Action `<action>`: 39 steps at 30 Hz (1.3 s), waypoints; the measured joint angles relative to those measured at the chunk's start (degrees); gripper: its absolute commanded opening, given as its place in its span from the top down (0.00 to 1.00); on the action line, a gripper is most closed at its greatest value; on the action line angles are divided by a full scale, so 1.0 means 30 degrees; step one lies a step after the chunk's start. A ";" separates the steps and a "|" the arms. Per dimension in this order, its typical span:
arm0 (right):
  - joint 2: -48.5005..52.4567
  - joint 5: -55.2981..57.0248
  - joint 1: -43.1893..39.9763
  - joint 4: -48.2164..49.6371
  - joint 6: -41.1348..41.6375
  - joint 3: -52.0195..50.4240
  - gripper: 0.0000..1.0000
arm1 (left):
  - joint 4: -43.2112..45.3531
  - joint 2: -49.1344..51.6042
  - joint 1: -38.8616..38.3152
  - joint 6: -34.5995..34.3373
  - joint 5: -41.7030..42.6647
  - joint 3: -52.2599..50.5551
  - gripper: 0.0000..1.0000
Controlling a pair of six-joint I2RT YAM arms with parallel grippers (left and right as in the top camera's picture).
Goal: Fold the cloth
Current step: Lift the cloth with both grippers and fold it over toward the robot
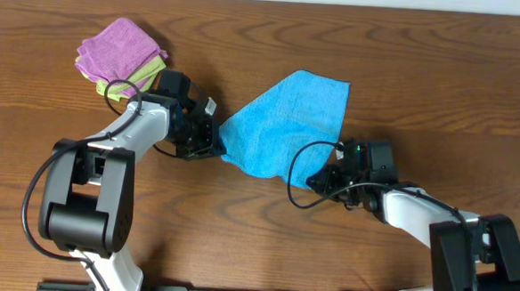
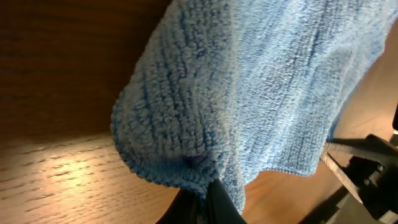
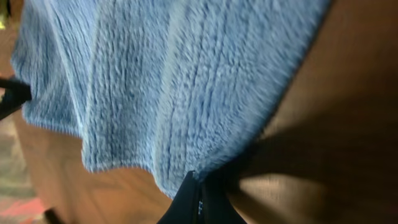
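A sky-blue terry cloth [image 1: 284, 120] lies near the middle of a wooden table [image 1: 424, 83]. The left gripper [image 1: 211, 141] pinches its corner at 9 o'clock, jaws closed on the fabric. The right gripper [image 1: 321, 177] pinches the corner at 5 o'clock the same way. The cloth looks light, soft and limp, likely to sag between grips, so corners and hems seem the best holds. A purple cloth [image 1: 118, 44] and a green cloth [image 1: 148, 71] sit at 10 o'clock.

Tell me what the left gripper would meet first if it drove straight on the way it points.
The cloth: the left gripper is shut on its corner and points across the fabric. The right gripper seems off that line, though depth is unclear.
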 measured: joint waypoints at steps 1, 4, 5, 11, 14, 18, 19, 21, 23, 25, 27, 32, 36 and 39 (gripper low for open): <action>0.0000 0.0102 -0.0015 0.0095 -0.0007 0.0029 0.99 | 0.0007 0.0000 0.0000 0.0000 0.0219 0.0000 0.94; -0.0124 0.0131 -0.0044 -0.0015 -0.0080 0.0408 0.99 | -0.0117 0.0000 0.0000 -0.0007 0.0670 0.0423 0.94; -0.0262 0.0109 -0.0051 -0.0051 -0.0095 0.0670 0.99 | -0.0124 0.0000 -0.0007 -0.0015 0.0794 0.0743 0.94; -0.1931 0.0036 -0.0546 0.0015 -0.0364 0.4707 0.99 | 0.0029 0.0000 0.0000 -0.0605 0.1020 0.4881 0.94; -0.2215 0.0080 -0.1042 0.0000 -0.0641 0.7402 0.99 | 0.0364 -0.0007 0.0000 -0.1071 0.0459 0.7329 0.94; -0.2142 0.0189 -0.1668 -0.0306 -0.0984 0.9792 0.99 | 0.1180 -0.0131 0.0000 -0.1370 -0.0430 0.9369 0.94; -0.2062 0.0226 -0.1800 -0.0379 -0.1064 1.0222 0.99 | 0.1479 -0.0182 0.0000 -0.1464 -0.0627 0.9595 0.94; -0.1719 0.0248 -0.2062 -0.0627 -0.1217 1.1140 0.99 | 0.2091 -0.0219 0.0000 -0.1683 -0.0947 0.9821 0.94; -0.1311 0.0255 -0.2208 -0.0707 -0.1443 1.1781 0.99 | 0.2667 -0.0219 0.0000 -0.1821 -0.1209 0.9836 0.94; -0.0780 0.0306 -0.2310 -0.0787 -0.1625 1.2415 0.99 | 0.3526 -0.0211 0.0000 -0.2084 -0.1464 0.9814 0.94; -0.0255 0.0408 -0.2382 -0.0801 -0.1756 1.3049 0.99 | 0.4758 -0.0211 0.0007 -0.2375 -0.1566 0.9814 0.94; 0.1617 0.0707 -0.2448 -0.0969 -0.2062 1.5424 0.99 | 0.7541 -0.0087 0.0262 -0.3628 -0.1778 0.9821 0.94; 0.3410 0.0787 -0.2470 -0.1778 -0.2164 1.8047 0.99 | 0.8167 0.0138 0.0882 -0.4277 -0.1814 0.9821 0.94; 0.4619 0.0809 -0.2484 -0.3133 -0.2412 2.0138 0.99 | 0.8160 0.0233 0.1341 -0.4546 -0.1785 0.9821 0.94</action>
